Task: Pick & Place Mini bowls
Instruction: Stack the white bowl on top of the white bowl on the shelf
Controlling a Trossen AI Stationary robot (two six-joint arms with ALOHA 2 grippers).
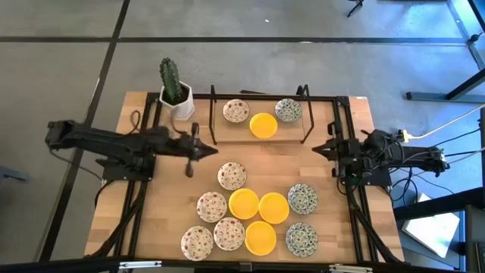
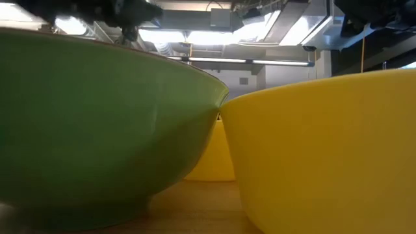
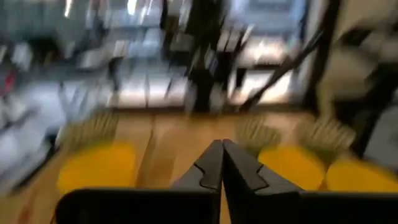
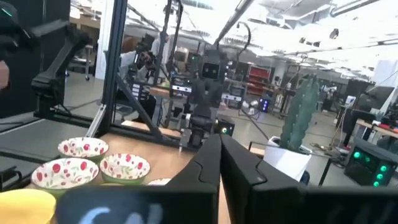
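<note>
Above table | left fingers [image 1: 214,153] together, empty | right fingers [image 1: 316,149] together, empty | mini bowls [image 1: 244,203] untouched

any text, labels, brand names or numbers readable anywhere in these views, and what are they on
None can be read.
Right gripper: pale marks on its body at the bottom of the right wrist view, cut off and too blurred to read.
Mini bowls: only floral, patterned or plain yellow surfaces, no lettering.
Cactus pot: plain white, no label visible.
Room equipment behind the table: too small to read.
</note>
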